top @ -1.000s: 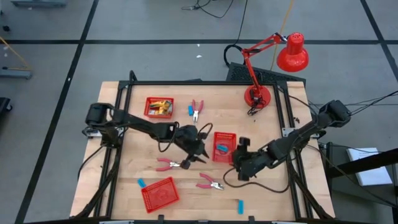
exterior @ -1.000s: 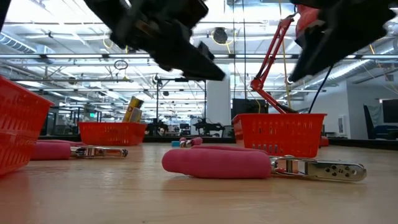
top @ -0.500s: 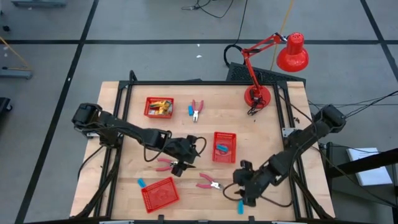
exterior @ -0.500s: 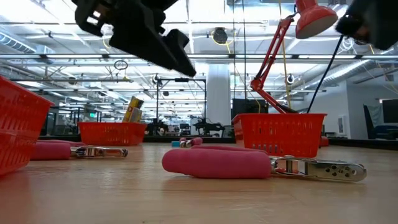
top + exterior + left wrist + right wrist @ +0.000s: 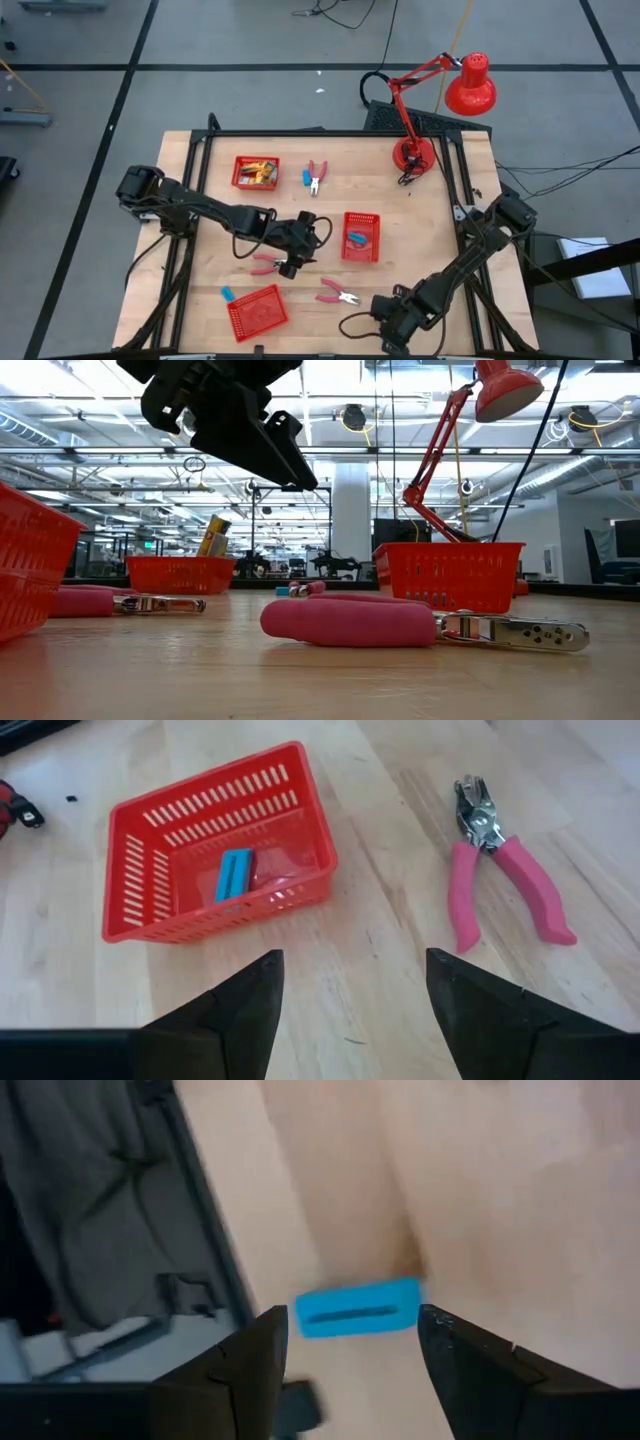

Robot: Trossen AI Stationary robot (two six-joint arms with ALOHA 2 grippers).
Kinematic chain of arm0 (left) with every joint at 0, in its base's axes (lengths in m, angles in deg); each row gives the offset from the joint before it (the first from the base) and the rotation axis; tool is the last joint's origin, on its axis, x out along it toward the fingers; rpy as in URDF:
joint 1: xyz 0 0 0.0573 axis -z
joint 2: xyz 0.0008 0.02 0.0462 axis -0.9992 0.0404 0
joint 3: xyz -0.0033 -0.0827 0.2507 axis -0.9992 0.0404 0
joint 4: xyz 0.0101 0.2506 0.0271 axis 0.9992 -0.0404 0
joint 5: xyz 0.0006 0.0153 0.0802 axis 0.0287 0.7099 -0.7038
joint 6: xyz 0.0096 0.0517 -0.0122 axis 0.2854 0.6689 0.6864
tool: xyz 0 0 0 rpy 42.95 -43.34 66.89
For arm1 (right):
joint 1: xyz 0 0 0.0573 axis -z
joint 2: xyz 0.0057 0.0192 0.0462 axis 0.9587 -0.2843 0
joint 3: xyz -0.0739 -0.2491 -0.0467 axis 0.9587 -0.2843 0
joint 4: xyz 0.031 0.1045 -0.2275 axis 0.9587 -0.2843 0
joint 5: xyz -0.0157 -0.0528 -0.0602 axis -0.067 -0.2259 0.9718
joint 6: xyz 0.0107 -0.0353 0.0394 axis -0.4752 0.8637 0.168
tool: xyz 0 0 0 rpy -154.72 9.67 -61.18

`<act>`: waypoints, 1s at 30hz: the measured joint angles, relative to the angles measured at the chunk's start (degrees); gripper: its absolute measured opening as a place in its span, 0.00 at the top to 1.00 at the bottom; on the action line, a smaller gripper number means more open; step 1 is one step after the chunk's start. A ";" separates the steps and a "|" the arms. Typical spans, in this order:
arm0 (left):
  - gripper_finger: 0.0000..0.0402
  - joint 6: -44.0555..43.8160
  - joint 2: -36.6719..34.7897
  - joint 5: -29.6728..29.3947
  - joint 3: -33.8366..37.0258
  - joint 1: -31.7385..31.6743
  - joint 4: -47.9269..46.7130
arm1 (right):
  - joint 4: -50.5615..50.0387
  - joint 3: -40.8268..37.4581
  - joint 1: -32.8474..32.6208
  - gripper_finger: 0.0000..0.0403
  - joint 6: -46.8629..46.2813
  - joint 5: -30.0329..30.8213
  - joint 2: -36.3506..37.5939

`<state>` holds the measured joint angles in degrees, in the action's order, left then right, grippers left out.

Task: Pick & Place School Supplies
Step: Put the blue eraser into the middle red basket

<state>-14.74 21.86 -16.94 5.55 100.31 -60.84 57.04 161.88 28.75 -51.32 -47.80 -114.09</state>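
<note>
My left gripper (image 5: pixel 289 262) hangs above the middle of the desk (image 5: pixel 440 220) with its fingers spread and nothing between them. Through its wrist camera I see the centre red basket (image 5: pixel 215 845) holding a light-blue block (image 5: pixel 234 875), and a pink-handled tool (image 5: pixel 497 880) lying on the wood beside that basket, apart from it. From above, another pink-handled tool (image 5: pixel 266 264) lies just beside this gripper.

My right gripper (image 5: pixel 388 325) is at the near edge of the desk, fingers parted, with a light-blue block (image 5: pixel 358 1307) lying on the wood between them; I cannot tell whether they touch it.

Farther out, a pink-handled tool (image 5: pixel 317 176) and a small blue block (image 5: pixel 306 177) lie near the far basket (image 5: pixel 254 172), which holds yellow pieces. One more blue block (image 5: pixel 227 293) lies beside the near-left basket (image 5: pixel 257 311). The red lamp (image 5: pixel 440 105) stands at the far right corner.
</note>
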 joint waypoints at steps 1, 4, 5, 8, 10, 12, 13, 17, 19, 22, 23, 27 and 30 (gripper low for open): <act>0.38 0.04 0.00 0.00 0.00 0.00 -0.04 | -0.30 0.48 -0.42 0.47 -1.82 -0.09 -0.12; 0.38 0.25 0.00 -0.04 0.00 0.01 -0.71 | -0.45 1.32 -1.57 0.47 -7.00 -1.47 -0.07; 0.38 0.40 0.00 -0.05 0.00 0.00 -1.08 | -0.16 1.46 -2.04 0.47 -8.95 -1.52 -0.08; 0.38 0.77 0.00 -0.09 0.00 0.00 -1.88 | -0.41 1.48 -3.33 0.47 -12.61 -1.38 -0.27; 0.38 1.07 0.00 -0.09 0.00 0.00 -1.98 | -0.08 1.48 -3.54 0.47 -13.91 -1.50 -1.15; 0.38 1.37 0.00 -0.09 0.00 0.00 -2.04 | -0.16 1.48 -3.76 0.47 -14.40 -1.70 -2.08; 0.38 1.41 0.00 -0.10 0.00 0.00 -2.09 | -0.09 1.48 -3.73 0.47 -14.79 -2.41 -2.59; 0.38 1.58 0.00 -0.26 0.00 -0.13 -2.57 | 1.77 1.46 -3.65 0.47 -16.11 -3.69 -4.70; 0.38 1.74 0.00 -0.99 0.00 -0.13 -2.82 | 3.01 1.44 -3.33 0.47 -17.52 -4.46 -5.47; 0.38 2.07 0.00 -1.16 0.00 -0.13 -2.86 | 3.54 1.44 -3.15 0.47 -19.96 -3.93 -5.77; 0.38 2.32 0.00 -1.16 0.00 -0.15 -2.88 | 3.76 1.44 -2.96 0.47 -20.75 -2.73 -5.77; 0.38 2.94 0.00 -1.16 0.00 -0.15 -2.88 | 4.88 1.44 -2.45 0.47 -23.72 1.64 -5.77; 0.38 3.50 0.00 -1.05 0.00 -0.15 -3.04 | 4.88 1.44 -1.84 0.47 -25.49 3.98 -5.77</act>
<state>-11.24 21.86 -17.99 5.55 100.16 -63.88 61.91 163.31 26.91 -76.81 -43.82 -119.86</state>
